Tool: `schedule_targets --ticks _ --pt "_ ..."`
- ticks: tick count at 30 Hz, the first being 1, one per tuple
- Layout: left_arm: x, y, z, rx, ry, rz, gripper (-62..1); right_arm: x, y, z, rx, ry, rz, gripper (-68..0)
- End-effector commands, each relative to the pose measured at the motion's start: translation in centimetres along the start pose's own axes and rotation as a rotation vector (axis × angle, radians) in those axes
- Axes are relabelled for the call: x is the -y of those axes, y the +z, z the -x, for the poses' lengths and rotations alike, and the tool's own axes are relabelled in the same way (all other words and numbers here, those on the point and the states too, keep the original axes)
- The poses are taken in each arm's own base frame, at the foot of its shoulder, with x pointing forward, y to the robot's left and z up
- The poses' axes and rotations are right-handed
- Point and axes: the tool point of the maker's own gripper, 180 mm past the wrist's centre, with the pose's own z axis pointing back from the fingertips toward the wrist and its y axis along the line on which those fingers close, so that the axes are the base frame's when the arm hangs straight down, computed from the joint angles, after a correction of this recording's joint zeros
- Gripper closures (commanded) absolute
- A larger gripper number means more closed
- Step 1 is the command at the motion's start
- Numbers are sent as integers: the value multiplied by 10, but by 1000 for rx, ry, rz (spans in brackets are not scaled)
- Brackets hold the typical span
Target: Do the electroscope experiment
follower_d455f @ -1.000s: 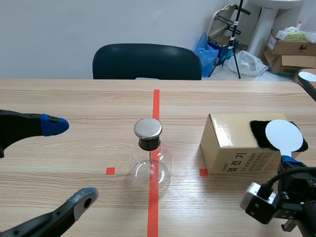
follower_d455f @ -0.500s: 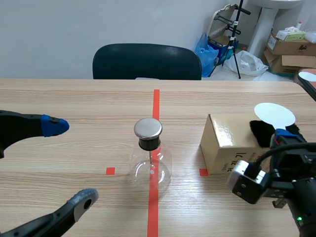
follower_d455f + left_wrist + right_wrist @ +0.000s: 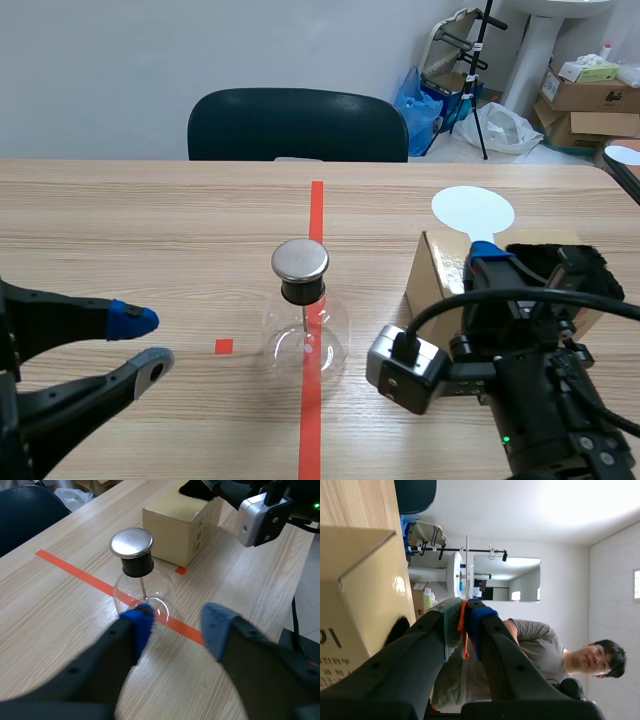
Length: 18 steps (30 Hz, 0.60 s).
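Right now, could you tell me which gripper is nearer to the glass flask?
Left. The left gripper is closing in the air, well to the left of the glass flask; the right gripper is farther off, above the cardboard box, shut on the white disc paddle.

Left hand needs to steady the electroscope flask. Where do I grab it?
Probably best: bring the left hand in level from its side onto the black stopper under the metal cap: it's narrow and straight, while the glass bulb is round and wide, and the cap is left free.
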Motion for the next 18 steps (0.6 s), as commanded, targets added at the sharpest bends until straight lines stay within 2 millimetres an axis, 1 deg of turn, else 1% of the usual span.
schedule_targets --ticks 1,3,7,13,15,18 --pt "-3 -5 0 22 6 14 -114 12 -7 -1 5 5 45 -11" --pt "-8 -11 9 11 9 24 -33 14 -9 -9 9 -14 50 -10" --pt "-18 -23 32 -19 2 41 -32 7 -8 -24 31 -28 9 -10" --pt "-13 -43 55 -8 4 119 -32 6 -4 -39 61 -54 -1 -10" --pt "-17 -49 61 -7 14 126 -31 5 -2 -45 74 -62 -6 -10" --pt "-33 -56 64 0 15 108 -32 5 0 -50 87 -71 -11 -10"
